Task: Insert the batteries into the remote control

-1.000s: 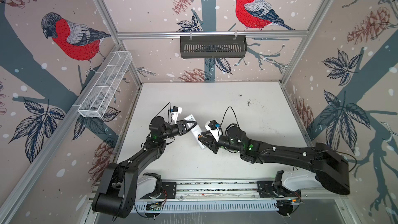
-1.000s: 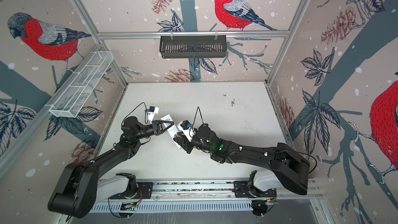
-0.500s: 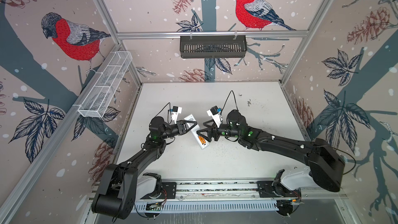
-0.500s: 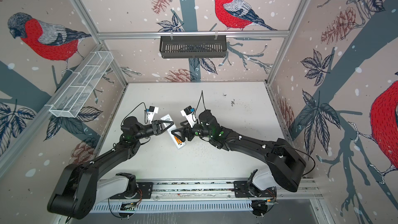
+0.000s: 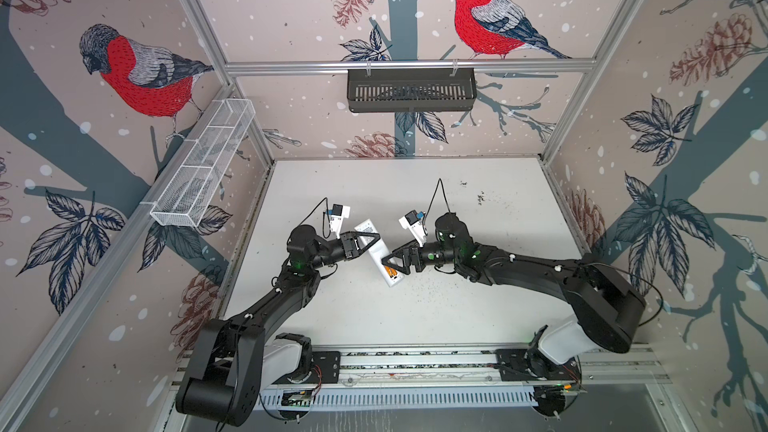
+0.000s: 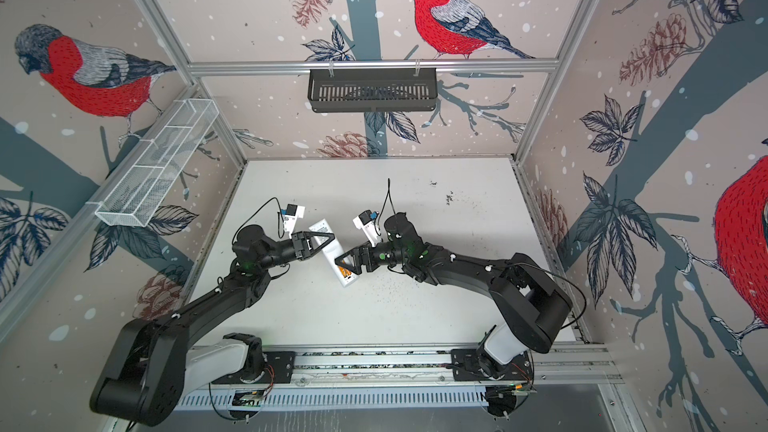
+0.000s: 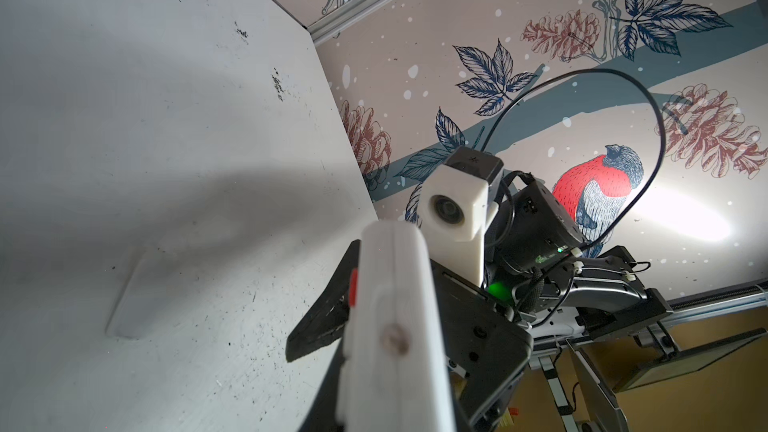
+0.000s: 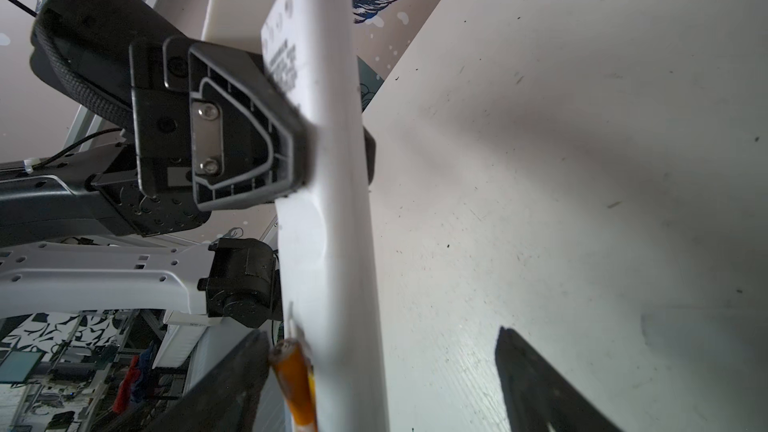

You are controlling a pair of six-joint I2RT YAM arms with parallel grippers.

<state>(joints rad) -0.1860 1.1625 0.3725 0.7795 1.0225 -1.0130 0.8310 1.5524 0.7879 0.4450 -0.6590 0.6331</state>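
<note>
The white remote control (image 5: 374, 248) (image 6: 330, 249) hangs tilted above the table, back side up, with my left gripper (image 5: 369, 239) (image 6: 323, 239) shut on its upper half. The orange batteries (image 5: 391, 272) (image 6: 345, 272) lie in the open bay at its lower end. My right gripper (image 5: 394, 263) (image 6: 346, 263) is open, one finger on each side of that lower end. In the right wrist view the remote (image 8: 328, 222) runs between my spread fingers (image 8: 232, 388), and a battery (image 8: 296, 376) shows close to one of them. In the left wrist view the remote (image 7: 395, 326) fills the foreground.
A flat white oblong piece (image 7: 137, 297) lies on the table (image 5: 415, 317) beyond the remote. A black basket (image 5: 411, 89) hangs on the back wall and a white wire basket (image 5: 203, 168) on the left wall. A metal rail (image 5: 415, 367) runs along the front.
My right gripper has opened and drawn back a little from the remote's lower end, uncovering the orange batteries in the bay. The left gripper has held the remote still.
</note>
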